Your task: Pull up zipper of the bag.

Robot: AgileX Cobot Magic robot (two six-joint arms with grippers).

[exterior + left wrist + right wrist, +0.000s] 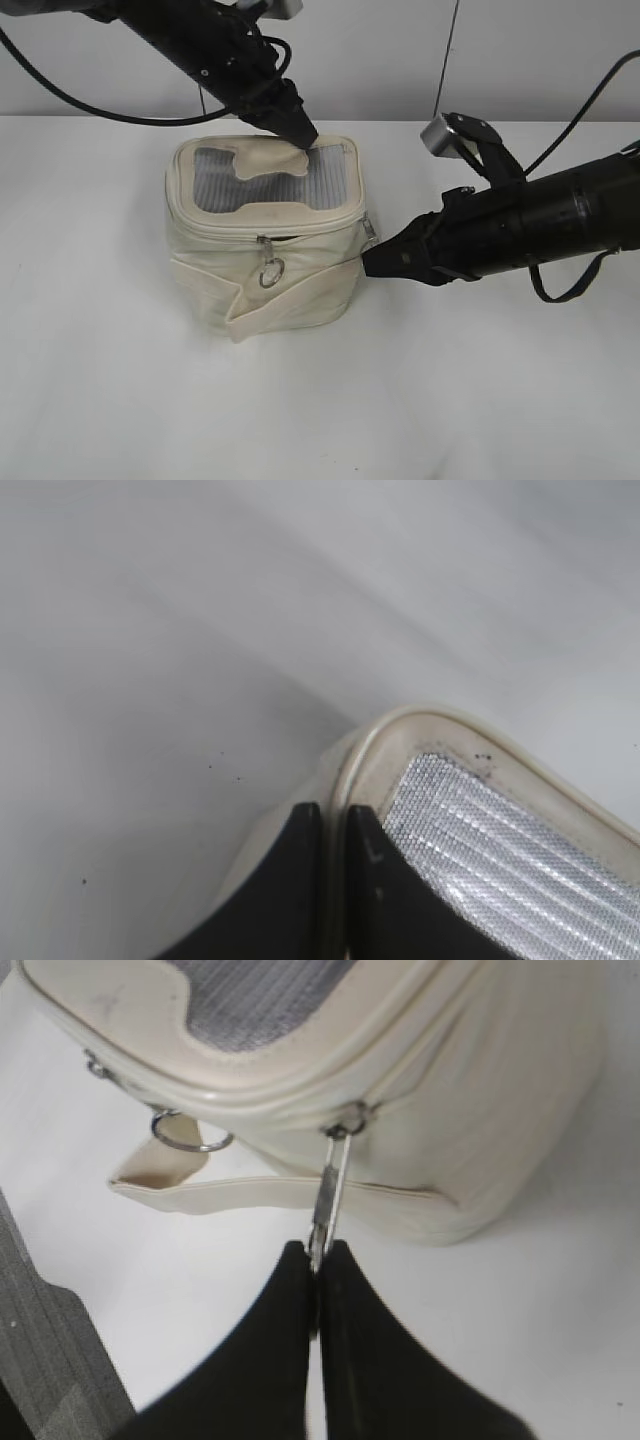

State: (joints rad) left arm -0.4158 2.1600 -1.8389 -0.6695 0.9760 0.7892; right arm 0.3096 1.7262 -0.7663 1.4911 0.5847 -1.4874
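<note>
The small boxy cream fabric bag [265, 255] with a grey mesh panel [262, 180] on its lid stood upright on the white surface [120, 400], between the two arms. The black fingers of the right gripper [318, 1255] were pressed together, clamped on the silver ring pull [330, 1195] of one slider, which stretched taut from the bag's corner straight to the fingertips. Above that pull ran the cream zipper track [300, 1080] along the lid's edge. To the left of these fingers, a second silver ring pull [190, 1140] hung loose against the bag's front wall, with the flat cream strap [250, 1195] running below it. In the exterior view the track showed a short dark gap just above that hanging ring.

The black fingers of the left gripper [333, 825] sat together at the lid's far rim, seemingly pinching the raised cream piping [360, 760] at the corner; the grey mesh lay just to the right of them.
</note>
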